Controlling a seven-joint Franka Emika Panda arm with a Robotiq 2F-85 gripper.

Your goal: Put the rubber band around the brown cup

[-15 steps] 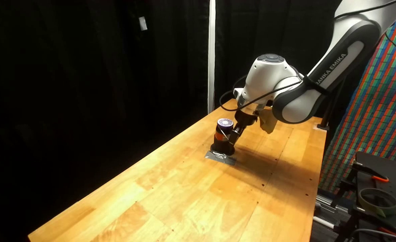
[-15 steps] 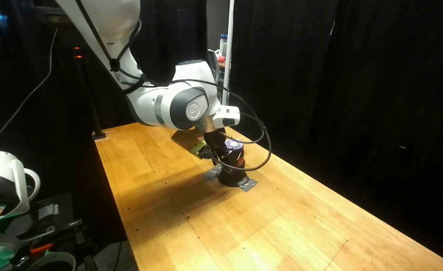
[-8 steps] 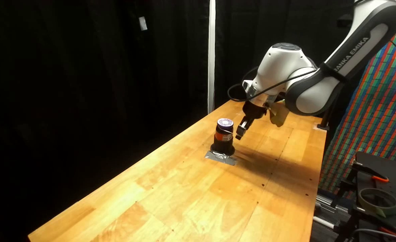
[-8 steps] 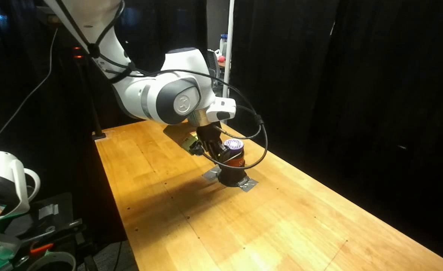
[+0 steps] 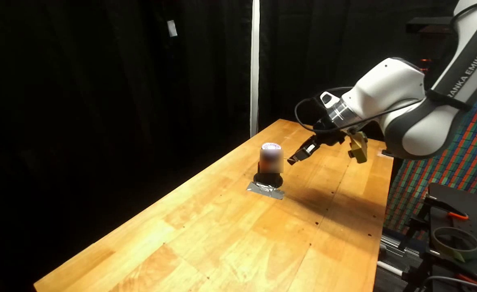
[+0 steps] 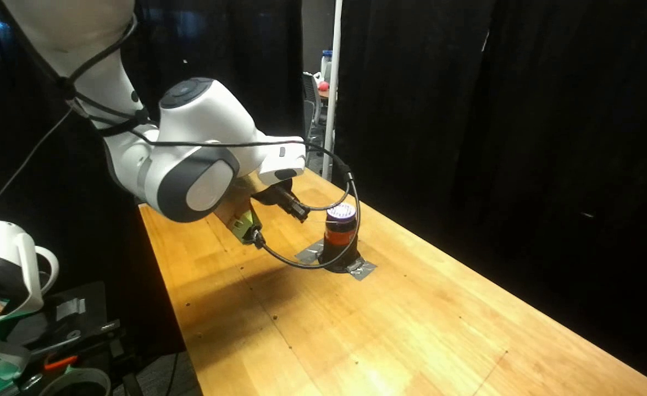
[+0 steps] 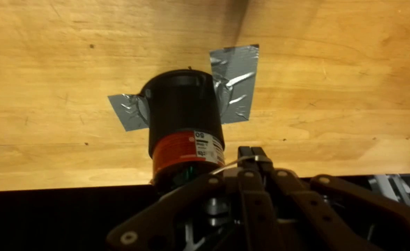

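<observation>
Two fingers (image 7: 245,152) stand together, clamped at the tips on one rubber band (image 7: 226,166); in the wrist view the band runs from them toward eight o'clock, a thin pale line leading to one cup (image 7: 184,111); this single cup, dark and upright on the one wooden tabletop (image 5: 222,227), is at ten o'clock from the fingertips there, and at four o'clock from them in an exterior view, where its one purple and white top (image 6: 341,211) shows; fingers and cup are near each other but apart, with the band bridging the gap; whether it goes right round the cup cannot be told; the cup bears one orange label (image 7: 175,146); in an exterior view part of its side is blurred; at its foot in the wrist view, two in all, are a larger tape strip (image 7: 239,83) at two o'clock and a smaller tape strip (image 7: 128,113) at nine; one arm (image 5: 388,85) extends from two o'clock in an exterior view, with one roll of tape (image 5: 470,253) at four, off the tabletop, and one pale pole (image 5: 255,69) at twelve.
</observation>
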